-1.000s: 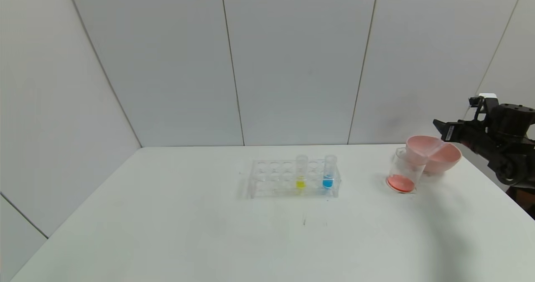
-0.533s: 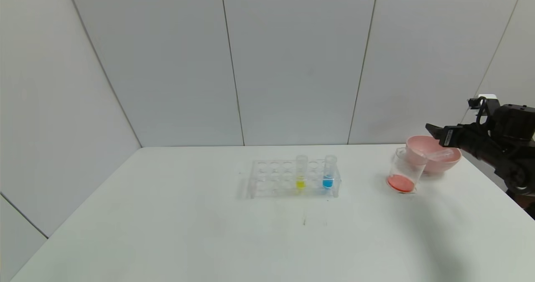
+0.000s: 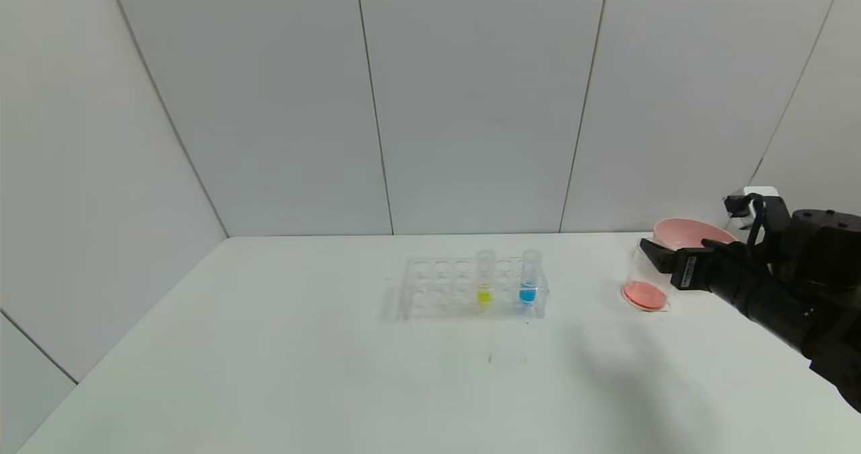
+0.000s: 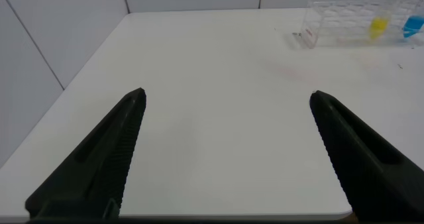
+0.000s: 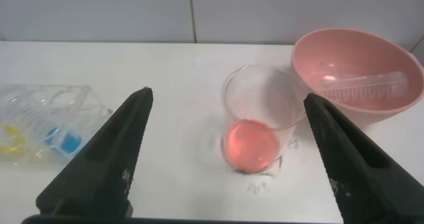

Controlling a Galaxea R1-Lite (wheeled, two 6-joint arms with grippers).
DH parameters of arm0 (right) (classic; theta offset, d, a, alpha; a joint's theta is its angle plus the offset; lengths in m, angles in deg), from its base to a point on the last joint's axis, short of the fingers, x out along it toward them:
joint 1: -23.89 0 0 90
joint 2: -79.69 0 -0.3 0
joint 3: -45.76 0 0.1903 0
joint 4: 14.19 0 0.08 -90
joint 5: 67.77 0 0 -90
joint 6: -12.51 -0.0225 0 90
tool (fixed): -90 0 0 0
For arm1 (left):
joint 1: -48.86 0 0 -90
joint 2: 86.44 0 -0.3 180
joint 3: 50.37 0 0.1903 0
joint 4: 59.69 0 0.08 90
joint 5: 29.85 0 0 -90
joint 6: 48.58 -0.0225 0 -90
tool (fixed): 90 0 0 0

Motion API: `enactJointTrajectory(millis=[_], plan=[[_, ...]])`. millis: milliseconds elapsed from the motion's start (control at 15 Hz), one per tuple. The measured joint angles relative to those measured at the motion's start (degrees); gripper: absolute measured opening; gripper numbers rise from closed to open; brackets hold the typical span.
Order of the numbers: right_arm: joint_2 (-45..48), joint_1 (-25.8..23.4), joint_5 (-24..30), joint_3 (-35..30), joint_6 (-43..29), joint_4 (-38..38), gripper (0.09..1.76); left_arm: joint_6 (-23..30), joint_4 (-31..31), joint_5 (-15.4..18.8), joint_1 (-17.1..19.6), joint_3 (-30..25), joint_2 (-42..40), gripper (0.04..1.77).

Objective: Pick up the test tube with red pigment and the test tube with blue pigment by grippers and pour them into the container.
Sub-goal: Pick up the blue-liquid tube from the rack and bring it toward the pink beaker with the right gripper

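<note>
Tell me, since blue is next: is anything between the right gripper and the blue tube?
Nothing visible. Bare table lies between the open right gripper and the test tube with blue pigment; the container stands beside that gripper.

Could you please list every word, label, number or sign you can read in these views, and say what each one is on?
No text can be read in any view.
A small white label on the right gripper near its wrist: too small and blurred to read.
A small reddish mark at one corner of the clear tube rack: too small to read.
The beaker, pink bowl and tubes show no readable markings.
</note>
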Motion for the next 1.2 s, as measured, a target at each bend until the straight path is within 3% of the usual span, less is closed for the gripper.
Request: enactJointTrajectory(millis=[333,667,867,1200], plan=[[5.42,15.07,-15.13,-7.12,-3.61,0.24,1.67,0.00,0.02,0.00,0.00,0.00,0.00,1.76],[4.68,30.07,-28.25,-8.11,-8.24,0.32,1.69,0.00,0.02,0.00,0.00,0.00,0.00,1.76],[1.10,35.63,-30.60,-7.47,-9.58,3.63,1.70,0.00,0.02,0.00,0.00,0.00,0.00,1.76],[-6.36,37.40,-30.90,-7.31,-9.42,10.95,1.70,0.00,0.05,0.00,0.00,0.00,0.00,1.76]])
